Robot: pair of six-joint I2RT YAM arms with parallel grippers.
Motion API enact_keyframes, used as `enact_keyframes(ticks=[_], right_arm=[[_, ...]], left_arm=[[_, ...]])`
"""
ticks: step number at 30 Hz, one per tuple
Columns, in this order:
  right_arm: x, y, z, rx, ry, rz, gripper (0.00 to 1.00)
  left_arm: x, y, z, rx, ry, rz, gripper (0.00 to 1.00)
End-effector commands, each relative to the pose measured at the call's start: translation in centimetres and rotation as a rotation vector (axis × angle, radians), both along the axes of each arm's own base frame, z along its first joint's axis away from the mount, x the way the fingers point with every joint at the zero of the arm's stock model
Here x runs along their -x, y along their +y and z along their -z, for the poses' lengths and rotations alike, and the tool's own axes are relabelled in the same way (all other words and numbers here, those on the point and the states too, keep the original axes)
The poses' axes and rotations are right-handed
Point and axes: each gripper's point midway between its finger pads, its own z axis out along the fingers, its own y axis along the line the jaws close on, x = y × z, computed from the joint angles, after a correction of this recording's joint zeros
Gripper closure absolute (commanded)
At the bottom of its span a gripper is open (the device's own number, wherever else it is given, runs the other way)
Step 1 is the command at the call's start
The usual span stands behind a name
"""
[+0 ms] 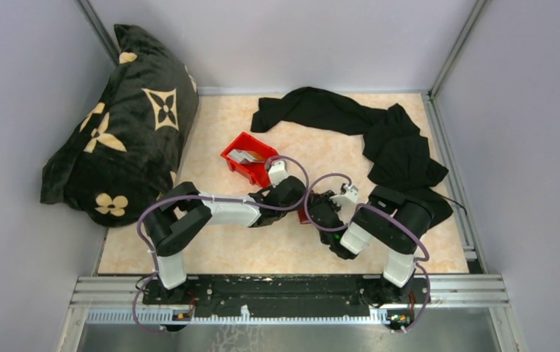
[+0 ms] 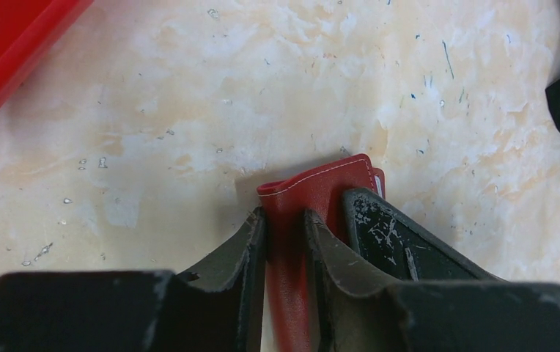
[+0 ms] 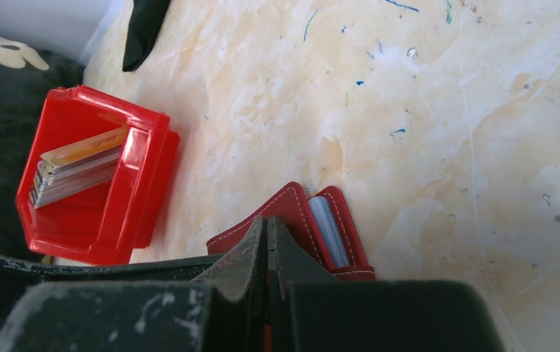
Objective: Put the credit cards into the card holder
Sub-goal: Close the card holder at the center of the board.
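The dark red card holder (image 3: 295, 209) is folded nearly shut between the two grippers, only a narrow strip of its pale grey lining showing. In the left wrist view one flap of the card holder (image 2: 321, 187) stands up between my left gripper's (image 2: 284, 216) fingers, which touch it on both sides. My right gripper (image 3: 267, 220) is shut, with a red sliver of the cover pinched between its fingers. From above, only a scrap of the card holder (image 1: 303, 217) shows between the left gripper (image 1: 290, 196) and the right gripper (image 1: 321, 209). Several credit cards (image 3: 79, 165) stand stacked in a red bin.
The red plastic bin (image 1: 231, 150) sits just beyond the left gripper, and its edge (image 2: 13, 51) shows in the left wrist view. A black cushion with cream flowers (image 1: 116, 125) leans at the left wall. Black cloth (image 1: 380, 132) lies across the back right.
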Motion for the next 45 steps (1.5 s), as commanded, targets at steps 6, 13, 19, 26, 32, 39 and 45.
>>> enact_keyframes(ticks=[6, 13, 19, 26, 32, 39, 45], right_arm=[[10.9, -5.6, 12.7, 0.536, 0.549, -0.234, 1.00], [9.1, -4.2, 9.6, 0.547, 0.475, -0.234, 0.80], [7.5, -4.1, 6.2, 0.612, 0.402, -0.223, 0.68], [5.7, -3.9, 2.4, 0.656, 0.327, -0.217, 0.61], [4.7, -4.7, 0.2, 0.660, 0.289, -0.187, 0.61], [3.2, -5.2, -3.0, 0.664, 0.242, -0.166, 0.60], [2.6, -5.4, -4.6, 0.697, 0.229, -0.167, 0.60]], left_arm=[[7.1, 3.1, 9.1, -0.150, 0.281, 0.135, 0.80], [7.1, 3.2, 8.5, -0.147, 0.262, 0.150, 0.79], [7.2, 3.5, 8.4, -0.144, 0.257, 0.150, 0.78], [7.1, 3.5, 7.9, -0.123, 0.237, 0.149, 0.77], [6.3, 3.2, 6.3, -0.084, 0.182, 0.136, 0.71], [4.7, 3.2, 2.8, -0.027, 0.072, 0.089, 0.47], [3.7, 3.6, 0.0, -0.001, -0.007, 0.058, 0.35]])
